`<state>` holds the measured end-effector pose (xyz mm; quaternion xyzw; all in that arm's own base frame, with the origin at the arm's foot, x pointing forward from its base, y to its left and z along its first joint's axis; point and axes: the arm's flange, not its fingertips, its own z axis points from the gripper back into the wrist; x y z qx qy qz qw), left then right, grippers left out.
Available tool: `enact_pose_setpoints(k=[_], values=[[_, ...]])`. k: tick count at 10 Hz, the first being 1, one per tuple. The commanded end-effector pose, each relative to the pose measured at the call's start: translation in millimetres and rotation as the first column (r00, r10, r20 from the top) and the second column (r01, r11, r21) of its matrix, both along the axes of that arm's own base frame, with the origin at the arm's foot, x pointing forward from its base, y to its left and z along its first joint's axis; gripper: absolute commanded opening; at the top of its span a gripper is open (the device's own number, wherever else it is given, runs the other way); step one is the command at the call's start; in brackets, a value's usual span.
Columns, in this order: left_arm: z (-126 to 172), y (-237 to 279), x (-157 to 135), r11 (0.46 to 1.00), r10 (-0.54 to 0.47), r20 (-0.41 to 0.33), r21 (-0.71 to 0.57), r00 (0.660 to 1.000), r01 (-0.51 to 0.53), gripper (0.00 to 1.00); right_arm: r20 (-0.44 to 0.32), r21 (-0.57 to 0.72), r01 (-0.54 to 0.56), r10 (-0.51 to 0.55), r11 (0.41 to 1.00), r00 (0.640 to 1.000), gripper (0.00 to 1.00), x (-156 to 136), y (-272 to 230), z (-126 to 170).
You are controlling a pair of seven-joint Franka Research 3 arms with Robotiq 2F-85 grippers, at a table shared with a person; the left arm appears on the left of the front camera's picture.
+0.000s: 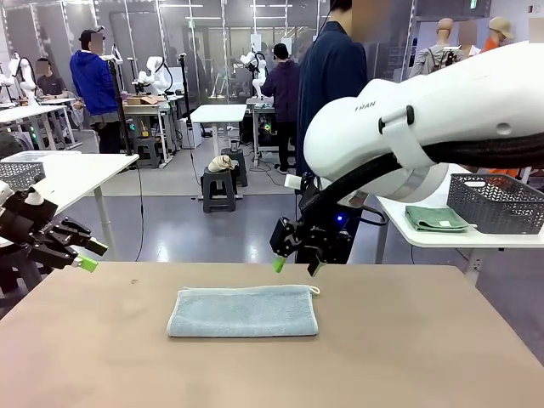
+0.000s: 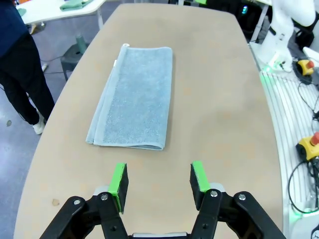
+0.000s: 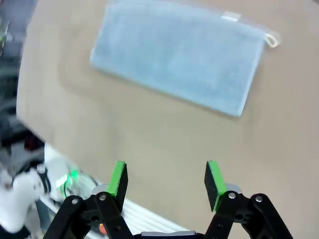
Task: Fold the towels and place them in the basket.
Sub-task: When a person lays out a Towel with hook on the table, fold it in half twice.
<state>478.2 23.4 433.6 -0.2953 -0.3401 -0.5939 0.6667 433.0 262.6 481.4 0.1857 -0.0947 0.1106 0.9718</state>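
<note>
1. The brown bench (image 1: 408, 357) spans the near part of the scene, and one towel lies on it.
2. The right arm (image 1: 442, 119), white and bulky, comes in from the right and reaches over the bench's far edge.
3. A person (image 1: 331, 76) in dark blue stands at the far side, behind that arm.
4. The pale blue towel (image 1: 242, 311) lies folded flat in a long rectangle at the middle of the bench, long side running left to right. Neither claw touches it.
5. The dark grey basket (image 1: 497, 202) stands on a white side table (image 1: 450, 238) at the far right, off the bench.
6. The green towel (image 1: 435, 219) lies folded on that side table, just left of the basket and outside it.
7. The right claw (image 1: 296, 265) hangs above the bench's far edge, just beyond the blue towel's far right corner. It is released and grasps nothing.
8. The left claw (image 1: 93, 256) hovers at the far left, off the bench's left edge and well apart from the blue towel. It is also released and empty.
9. A small corner loop (image 3: 271, 40) sticks out at the blue towel's far right corner, and a white label (image 3: 230, 16) sits on its far edge near that corner.
</note>
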Motion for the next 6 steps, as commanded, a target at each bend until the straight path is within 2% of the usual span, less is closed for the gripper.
enact_pose_setpoints(k=[1,2,3,6], values=[[-0.1,0.0,0.0,1.0,-0.001,0.001,-0.003,1.0,0.001,0.65,0.036,-0.065,0.082,-0.079,0.995,0.996,0.78,-6.5,4.3,-13.3],[-0.1,0.0,0.0,1.0,-0.001,0.001,-0.003,1.0,0.001,0.65,0.009,-0.052,0.08,-0.08,0.995,0.997,0.78,-3.7,3.4,-14.2],[-0.1,0.0,0.0,1.0,-0.001,0.001,-0.003,1.0,0.001,0.65,0.029,-0.013,0.039,-0.039,0.999,0.999,0.78,-1.8,1.5,-4.3],[-0.1,0.0,0.0,1.0,-0.001,0.001,-0.003,1.0,0.001,0.65,0.029,-0.013,0.039,-0.039,0.999,0.999,0.78,-1.8,1.5,-4.3]])
